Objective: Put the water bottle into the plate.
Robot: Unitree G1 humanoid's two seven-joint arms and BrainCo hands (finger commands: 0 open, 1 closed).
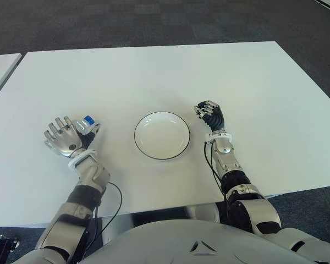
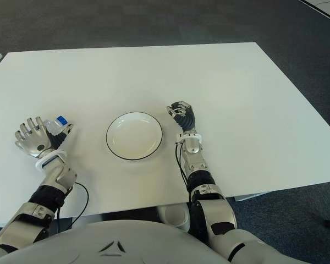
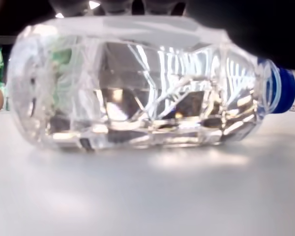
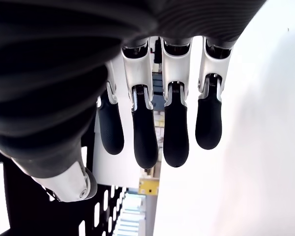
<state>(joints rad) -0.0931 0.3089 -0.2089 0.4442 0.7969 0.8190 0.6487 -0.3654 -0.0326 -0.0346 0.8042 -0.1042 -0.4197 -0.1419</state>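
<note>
Left of the plate [image 1: 161, 135]: water bottle [image 3: 137, 86] on its side on the table [image 1: 154, 71].
Left hand [image 1: 66, 137] spread over it, not gripping; right hand [image 1: 209, 114] relaxed, empty, beside plate's right.

Head stereo pair looks forward and down, sharing the white table [image 1: 154, 71] | left wrist camera hugs the water bottle [image 3: 137, 83] | right wrist camera faces its own fingers [image 4: 176, 142].

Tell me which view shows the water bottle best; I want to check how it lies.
The left wrist view: the water bottle lies on its side, filling the frame. Both eye views show only its blue cap and part of its clear body beside the left hand; the right wrist view shows none.
</note>
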